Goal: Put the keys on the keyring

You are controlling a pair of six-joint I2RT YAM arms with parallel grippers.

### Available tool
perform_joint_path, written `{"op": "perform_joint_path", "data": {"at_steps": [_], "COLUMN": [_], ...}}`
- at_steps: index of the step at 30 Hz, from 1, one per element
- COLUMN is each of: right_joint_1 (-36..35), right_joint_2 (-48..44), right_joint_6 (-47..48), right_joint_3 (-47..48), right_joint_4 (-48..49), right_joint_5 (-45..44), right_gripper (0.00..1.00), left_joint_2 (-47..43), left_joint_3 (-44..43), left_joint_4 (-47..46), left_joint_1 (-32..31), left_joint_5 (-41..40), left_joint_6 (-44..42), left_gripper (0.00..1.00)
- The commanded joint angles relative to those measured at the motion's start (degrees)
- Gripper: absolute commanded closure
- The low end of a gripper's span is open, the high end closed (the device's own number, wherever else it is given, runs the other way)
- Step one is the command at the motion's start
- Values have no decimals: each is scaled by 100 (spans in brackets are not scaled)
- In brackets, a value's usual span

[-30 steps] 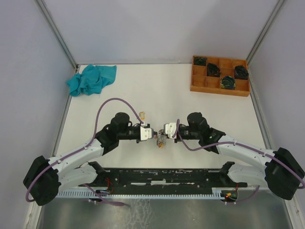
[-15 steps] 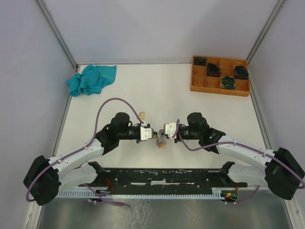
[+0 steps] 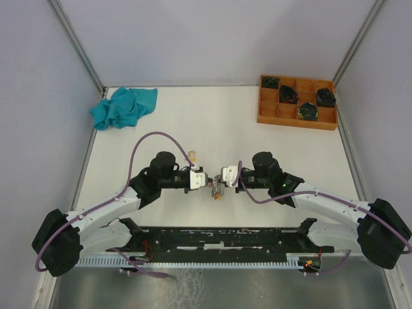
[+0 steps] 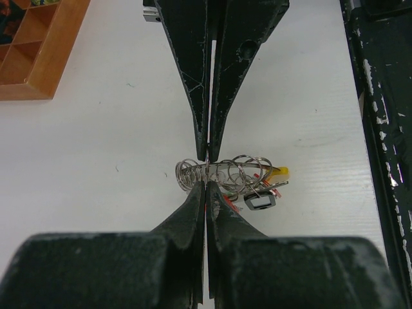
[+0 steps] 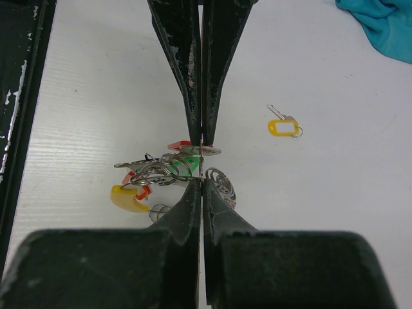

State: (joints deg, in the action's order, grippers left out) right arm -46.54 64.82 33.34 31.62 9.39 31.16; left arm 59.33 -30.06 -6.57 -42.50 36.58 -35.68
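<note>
The silvery keyring (image 3: pixel 217 188) hangs between both grippers well above the table. In the left wrist view its ribbed coil (image 4: pixel 193 174) carries a yellow tag (image 4: pixel 280 171) and a small dark tag (image 4: pixel 259 201). My left gripper (image 4: pixel 206 183) is shut on the coil, and the right gripper's fingers (image 4: pixel 193 77) meet it from the other side. My right gripper (image 5: pixel 203 180) is shut on the ring's wire, with a green-tagged key (image 5: pixel 187 166) and a red-tagged key (image 5: pixel 177 146) beside it. The pale yellow-tagged key (image 5: pixel 283 127) lies loose on the table (image 3: pixel 193 154).
A wooden tray (image 3: pixel 264 109) with black round coils stands at the back right. A teal cloth (image 3: pixel 123 107) lies at the back left. The black rail (image 3: pixel 219 237) runs along the near edge behind both arms.
</note>
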Motion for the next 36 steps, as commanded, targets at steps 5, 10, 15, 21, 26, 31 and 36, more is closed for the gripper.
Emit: {"op": "perform_joint_path", "data": {"at_steps": [5,10,15,21,26,31,36], "right_joint_1": [-117,-163,-187,-221,-259,-259,-259], "right_joint_2": [51,25,13,50,39,-96,-220], "right_joint_6": [34,28,-3,-6,35,79,143], "right_joint_3": [108,108,129,143,135,48,-22], "right_joint_4": [336,368,389,401,407,450,482], "right_joint_5": [54,10,31,55,46,-5,1], "right_gripper": [99,99,99,99,99,99,99], "left_joint_2": [21,93,124,137,174,252,436], "left_joint_3": [-217,-225,-241,-254,-319,-435,-587], "left_joint_4": [-564,-613,-611,-661,-664,-552,-472], "left_joint_1": [-4,-3,-4,-3,35,229,420], "left_joint_5": [205,260,288,255,228,381,802], "left_joint_6": [451,553,592,713,918,1108,1373], "left_gripper": [97,97,97,97,97,97,97]}}
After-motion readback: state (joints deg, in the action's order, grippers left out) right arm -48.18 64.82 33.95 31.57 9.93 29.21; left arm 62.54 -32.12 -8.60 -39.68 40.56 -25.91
